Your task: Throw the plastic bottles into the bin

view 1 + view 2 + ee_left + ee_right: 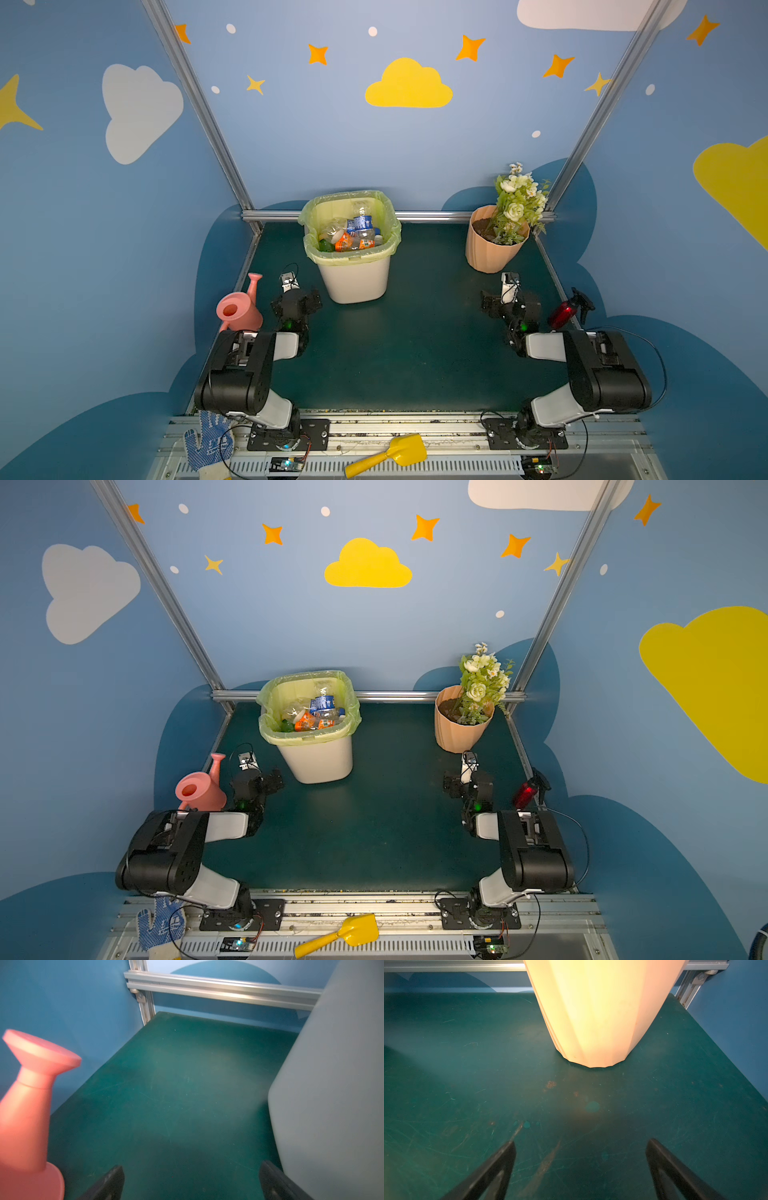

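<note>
Since every one of the plastic bottles (351, 237) in view lay heaped inside the bin (355, 286), toward the far left of the green table (415, 340), none was left on the mat for either arm to fetch. The task looked as good as finished. Blue, orange and clear ones were piled against the light-green liner, below the rim, so nothing seemed likely to spill out.

The left gripper (191, 1167) sat low at the bin's near-left, its jaws spread wide with only bare mat between them. One finger was close to the bin's wall; whether it touched I could not tell. The pink watering can (239, 309) stood just to its left.

The right gripper (581, 1142) was likewise wide apart and empty. It pointed at the foot of the peach flower pot (490, 249) on the far right, near it but apart. The red spray bottle (565, 311) lay by the right edge, no part of the job.

Both arms were folded low by their bases, which I read as a rest pose that left the bin's mouth unobstructed.
</note>
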### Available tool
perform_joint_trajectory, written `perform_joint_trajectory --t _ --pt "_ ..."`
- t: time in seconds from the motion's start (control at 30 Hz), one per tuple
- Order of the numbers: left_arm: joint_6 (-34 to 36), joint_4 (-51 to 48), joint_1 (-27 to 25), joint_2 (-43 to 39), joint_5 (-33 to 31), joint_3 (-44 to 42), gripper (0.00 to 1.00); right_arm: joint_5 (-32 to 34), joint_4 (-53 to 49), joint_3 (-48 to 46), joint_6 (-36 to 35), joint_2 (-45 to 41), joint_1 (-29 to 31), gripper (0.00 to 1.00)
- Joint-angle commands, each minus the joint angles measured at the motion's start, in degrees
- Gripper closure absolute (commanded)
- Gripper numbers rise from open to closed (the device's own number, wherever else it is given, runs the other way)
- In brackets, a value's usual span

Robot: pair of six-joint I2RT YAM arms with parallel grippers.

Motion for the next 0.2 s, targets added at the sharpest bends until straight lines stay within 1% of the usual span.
perform_joint_trajectory --t 0.0,0.17 --pt "-0.36 -1.40 0.17 -0.56 0.94 0.42 0.00 -0.56 -0.23 0.90 0.38 -0.73 -0.20 0.03" --pt "-0.35 -1.32 0.18 -0.56 0.86 0.42 0.00 -0.61 -0.20 0.79 0.38 -0.78 -0.21 0.03"
